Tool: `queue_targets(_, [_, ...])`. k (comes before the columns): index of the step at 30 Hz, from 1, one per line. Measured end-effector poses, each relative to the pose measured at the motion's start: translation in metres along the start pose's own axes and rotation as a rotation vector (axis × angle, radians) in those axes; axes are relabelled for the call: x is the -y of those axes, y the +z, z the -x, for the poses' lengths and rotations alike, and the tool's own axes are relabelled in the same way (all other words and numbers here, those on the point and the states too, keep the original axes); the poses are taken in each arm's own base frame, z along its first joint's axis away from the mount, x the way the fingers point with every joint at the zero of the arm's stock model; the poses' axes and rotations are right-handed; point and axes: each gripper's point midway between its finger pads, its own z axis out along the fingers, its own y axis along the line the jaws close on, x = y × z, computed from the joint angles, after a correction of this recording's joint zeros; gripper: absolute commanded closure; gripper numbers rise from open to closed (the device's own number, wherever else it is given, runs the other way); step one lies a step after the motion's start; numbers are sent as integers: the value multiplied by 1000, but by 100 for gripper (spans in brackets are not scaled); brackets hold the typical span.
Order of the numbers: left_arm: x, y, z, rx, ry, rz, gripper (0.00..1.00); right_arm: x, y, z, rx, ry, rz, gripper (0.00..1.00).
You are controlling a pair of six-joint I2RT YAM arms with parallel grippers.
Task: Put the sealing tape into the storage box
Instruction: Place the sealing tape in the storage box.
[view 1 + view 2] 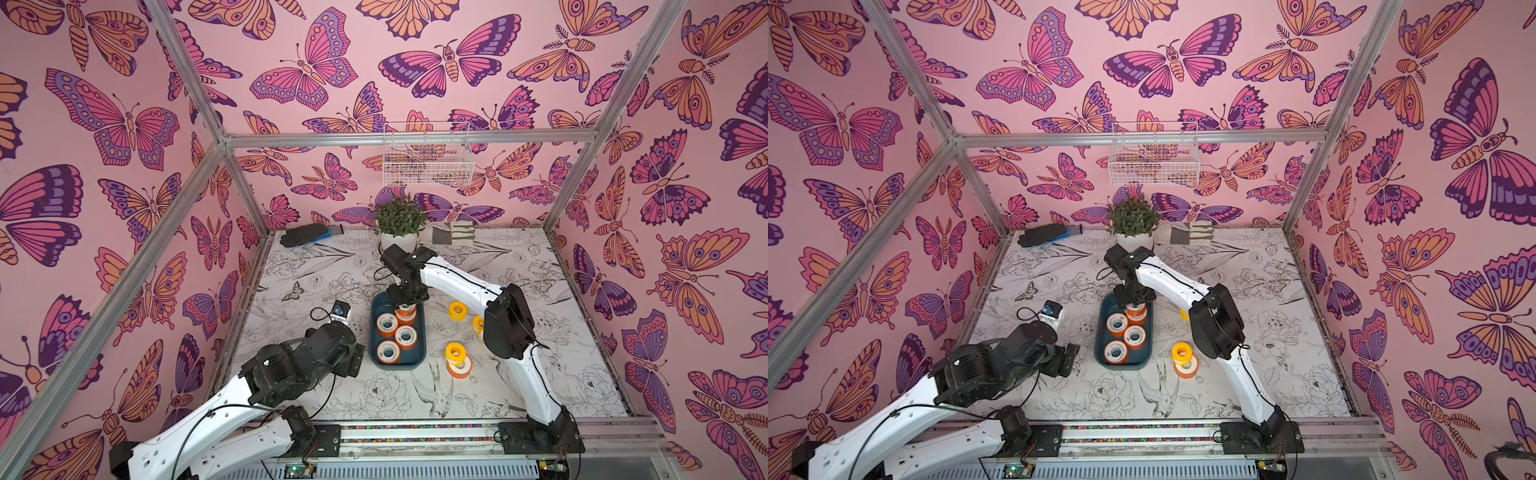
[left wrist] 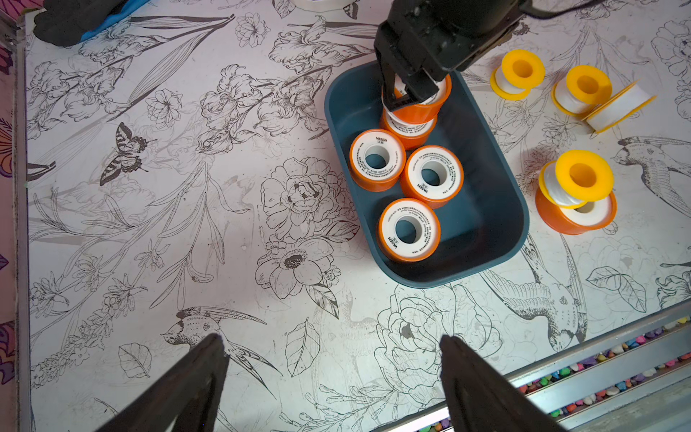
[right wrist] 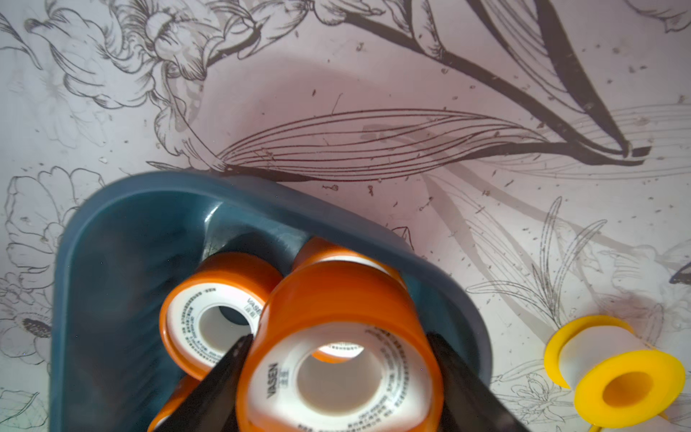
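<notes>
Right arm (image 1: 509,328) half hides one yellow spool (image 1: 478,323)

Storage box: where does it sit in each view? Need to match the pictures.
Both top views: storage box near picture centre, slightly low.
Left wrist: right of centre, long side running diagonally.
Right wrist: lower left, its rim curving towards the right.
Shared landmark: the orange spool gripped in the right end effector over one end of the box, seen in all four views.
</notes>
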Motion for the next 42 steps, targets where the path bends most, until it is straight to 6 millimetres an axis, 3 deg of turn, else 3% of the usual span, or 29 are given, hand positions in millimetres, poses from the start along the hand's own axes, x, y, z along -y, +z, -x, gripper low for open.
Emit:
queue_targets(6, [0, 0, 0, -1, 1, 0, 7, 3, 12, -3, -22, -2, -24, 35])
queue_targets(15, [0, 0, 0, -1, 1, 0, 7, 6, 12, -1, -14, -3, -46, 31])
queue_targets(42, [0, 0, 0, -1, 1, 0, 7, 1, 20, -8, -34, -49, -71, 6])
